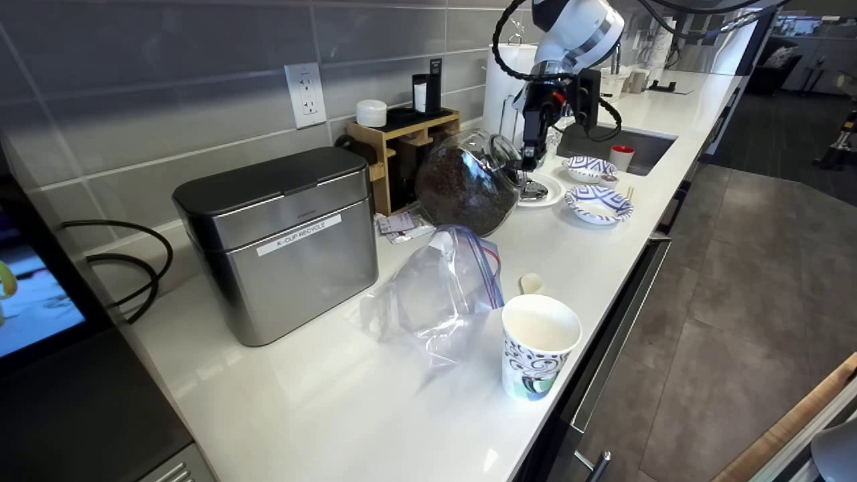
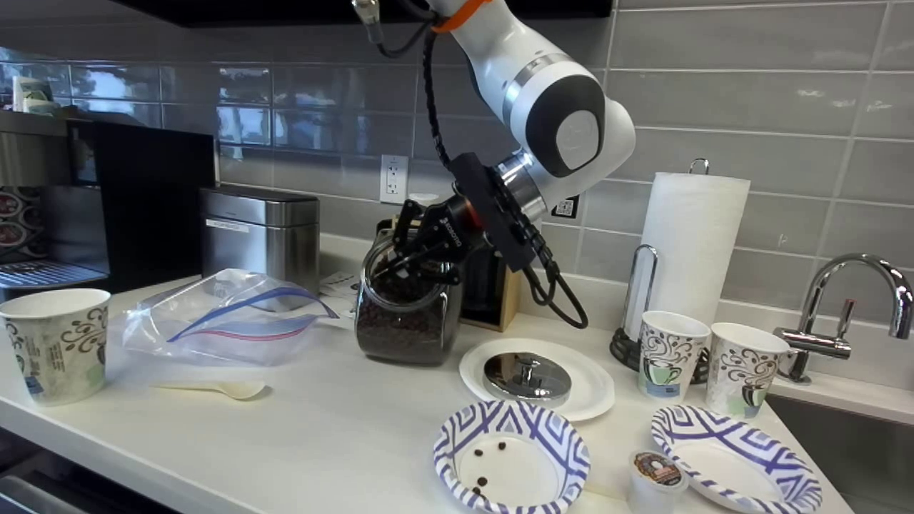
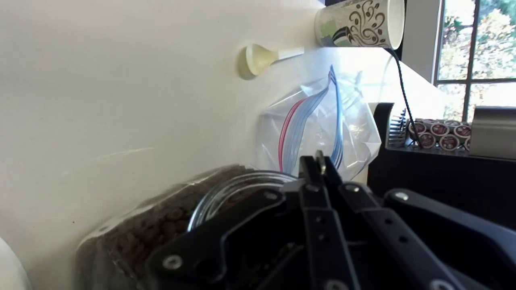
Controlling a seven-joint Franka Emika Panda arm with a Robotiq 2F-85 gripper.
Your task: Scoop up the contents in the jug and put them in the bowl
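The jug is a glossy glass jar full of dark brown beans, standing on the counter with its round mouth slanted. It also shows in an exterior view and at the wrist view's lower left. My gripper is at the jug's mouth; whether its tips reach inside is hard to tell. In the wrist view its fingertips are almost together, with a small thin thing between them, too blurred to name. The bowl is blue-and-white patterned paper, with several dark beans in it, and shows also in an exterior view.
A chrome lid lies on a white plate. Beside the bowl are a pod cup and another patterned bowl. A plastic bag, white spoon, paper cup, steel bin and wooden organizer surround the jug.
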